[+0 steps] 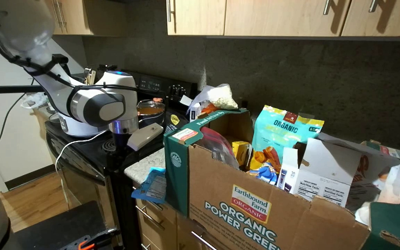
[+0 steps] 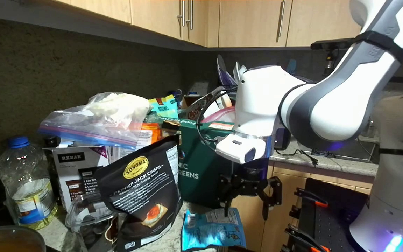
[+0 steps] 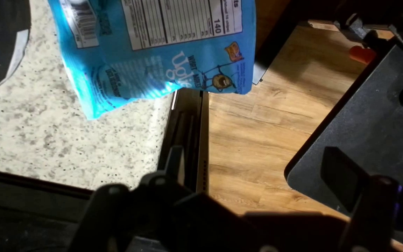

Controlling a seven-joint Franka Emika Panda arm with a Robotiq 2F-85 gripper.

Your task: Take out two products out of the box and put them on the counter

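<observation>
While the gripper (image 2: 246,213) is spread wide and empty, "Earthbound Farm" is read on the box (image 1: 255,201) beside it. Between them, lower, an "Uglies" bag (image 3: 156,57) is laid on the counter's (image 3: 93,150) edge.

Box (image 1: 290,208): lower right cut off in an exterior view, the inside partly hidden below its front rim. Wrist view: blue bag (image 3: 163,64), over the front edge of the surface (image 3: 75,147), cut off at the top; claw (image 3: 254,157) dark, blurred, base cut off at the bottom.
</observation>
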